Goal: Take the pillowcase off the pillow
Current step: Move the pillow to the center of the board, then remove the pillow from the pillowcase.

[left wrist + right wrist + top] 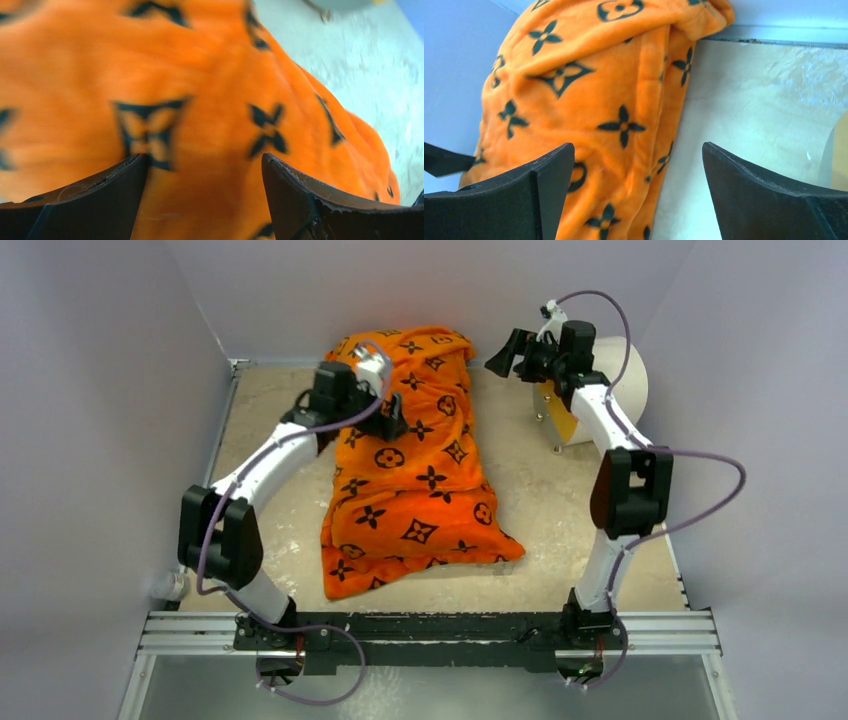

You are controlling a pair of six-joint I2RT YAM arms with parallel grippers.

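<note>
Though empty, jaws apart: left gripper [205, 161] over pillowcase [420, 480], right gripper [639, 150] beside (white cylinder [626, 375] close by).

free table [530, 490] — between pillowcase [415, 475] and cylinder [630, 390]

The worktop [560, 510] is a pale beige board, mottled with whitish scuffs. Most of its middle is covered by the plump orange pillowcase [420, 480] with black motifs. It lies lengthwise directly beneath the left pincer [388, 418], one end bunched against the back wall beyond that pincer and the other spread out toward the near edge. Under the right pincer [638, 146] the fabric fills the ground below one finger and part of the gap, with bare worktop below the other finger, and just past that side a white cylinder [630, 380] with an orange face sits on the worktop.
</note>
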